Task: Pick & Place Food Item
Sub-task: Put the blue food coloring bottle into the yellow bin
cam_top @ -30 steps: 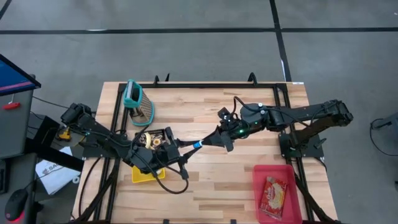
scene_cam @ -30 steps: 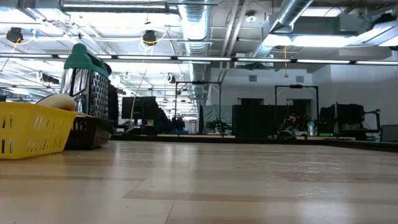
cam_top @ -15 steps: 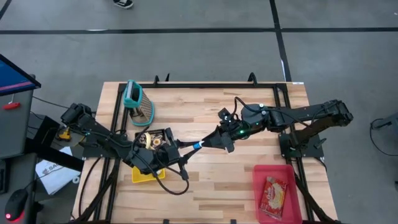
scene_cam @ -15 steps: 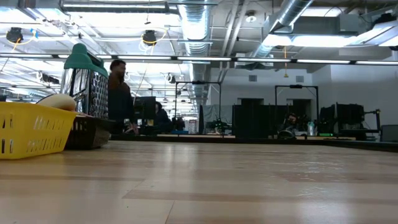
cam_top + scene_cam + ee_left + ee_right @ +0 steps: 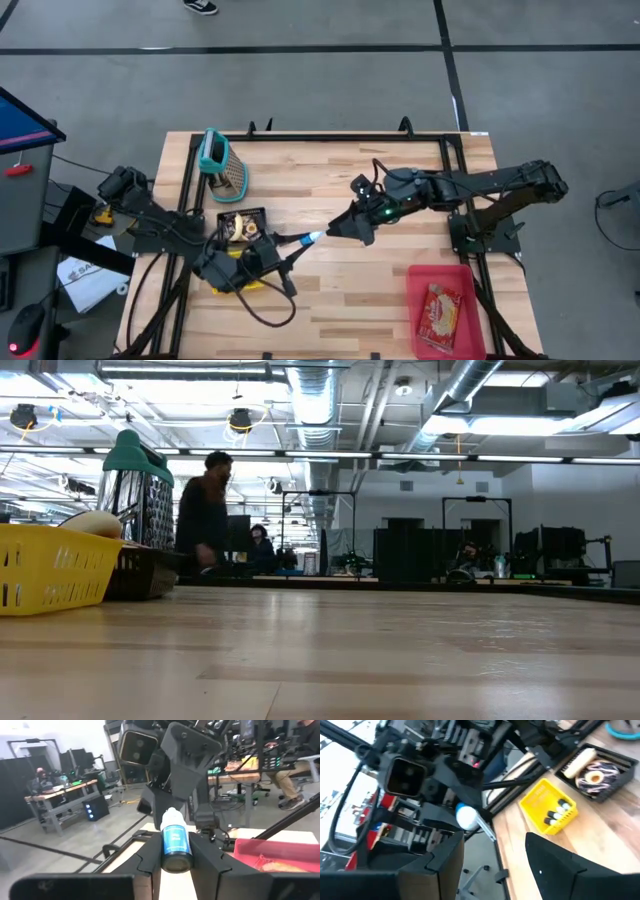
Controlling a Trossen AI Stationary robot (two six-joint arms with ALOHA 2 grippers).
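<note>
1. Above the middle of the table, we see the small blue-labelled bottle (image 5: 176, 842) clamped lengthwise in the left gripper (image 5: 300, 240), white cap pointing at the right gripper (image 5: 340, 226), well off the wood. The right jaws stand wide apart with nothing between them, just beyond the cap. We judge this a hand-over in mid-air. Its first risk is a drop: if the left fingers let go before the right ones close, the bottle falls and may roll.

2. The bottle is round and smooth, and only its base end is held. A pinch on the base alone could let it swivel or squirt out.

3. Both grippers are nose to nose. A slightly misjudged withdrawal could knock finger against finger, or push the bottle back through the left grip.

4. If both arms clamp and one pulls away, we expect a tug-of-war that twists the bottle askew.

5. Below the left arm sit the yellow basket (image 5: 222, 285) and the black tray (image 5: 222, 213) of pastries. A dropped bottle, or a low swing of that arm, could land among them.

6. We cannot tell the destination. If it is the red bin (image 5: 412, 300), the snack packet (image 5: 440, 312) already lying in it leaves less room.
</note>
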